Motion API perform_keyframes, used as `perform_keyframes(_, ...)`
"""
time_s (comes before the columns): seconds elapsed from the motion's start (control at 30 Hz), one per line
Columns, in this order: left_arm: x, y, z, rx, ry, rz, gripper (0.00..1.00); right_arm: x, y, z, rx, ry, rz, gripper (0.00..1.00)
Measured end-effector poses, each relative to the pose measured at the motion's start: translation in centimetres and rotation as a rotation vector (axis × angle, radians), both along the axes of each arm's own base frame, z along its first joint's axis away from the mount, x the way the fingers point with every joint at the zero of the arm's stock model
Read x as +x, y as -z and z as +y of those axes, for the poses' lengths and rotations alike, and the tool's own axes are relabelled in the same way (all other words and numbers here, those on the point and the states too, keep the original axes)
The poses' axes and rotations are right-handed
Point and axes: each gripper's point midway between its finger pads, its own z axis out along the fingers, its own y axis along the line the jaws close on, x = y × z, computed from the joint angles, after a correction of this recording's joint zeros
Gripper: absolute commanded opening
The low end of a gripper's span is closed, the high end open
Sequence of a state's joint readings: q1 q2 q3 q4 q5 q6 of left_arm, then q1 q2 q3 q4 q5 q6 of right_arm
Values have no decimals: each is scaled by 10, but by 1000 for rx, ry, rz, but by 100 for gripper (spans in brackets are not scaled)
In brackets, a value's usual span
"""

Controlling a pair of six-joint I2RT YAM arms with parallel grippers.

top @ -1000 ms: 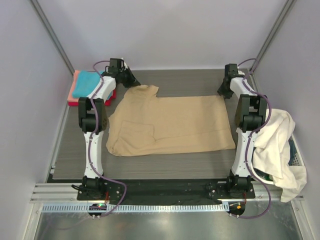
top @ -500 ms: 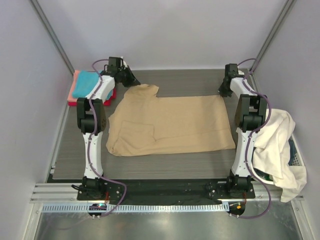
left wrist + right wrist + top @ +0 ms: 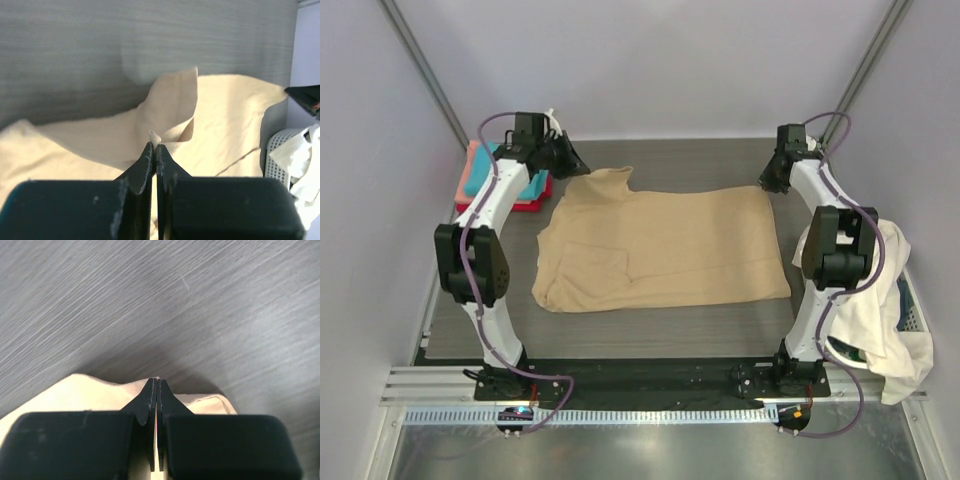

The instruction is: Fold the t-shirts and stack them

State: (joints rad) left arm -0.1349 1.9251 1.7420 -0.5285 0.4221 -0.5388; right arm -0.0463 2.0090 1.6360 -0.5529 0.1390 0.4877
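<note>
The large tan soft cotton t-shirt is spread flat mid-way across the grey bench — light, limp, easily creased, so best taken by its corners. The far ones are gripped: by the closed left pincer at 11 o'clock, by the closed right pincer at 1 o'clock.

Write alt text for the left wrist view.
The left gripper is shut on a pinch of the tan t-shirt, whose raised corner peaks just beyond it. Grey table lies behind; a white basket shows at the right edge.
</note>
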Motion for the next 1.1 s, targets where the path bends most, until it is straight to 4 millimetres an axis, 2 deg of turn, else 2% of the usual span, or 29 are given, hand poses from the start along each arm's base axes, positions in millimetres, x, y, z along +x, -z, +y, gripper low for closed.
perform_keyframes(0.13,-35,4,7,30,3,23,0,-17,-15,3,5,-6,-27,1)
perform_keyframes(0.37,-89,23,21,82,-6,71,0,-55,0,5,9,-3,24,1)
perform_keyframes(0.53,-124,20,29,95,-14,63,0,-74,-2,5,11,3,26,1)
perform_keyframes(0.73,-153,9,34,93,-17,18,0,-92,-9,3,5,11,9,1)
perform_keyframes(1.1,-200,16,39,74,-39,42,0,-115,-2,-6,-11,38,28,1)
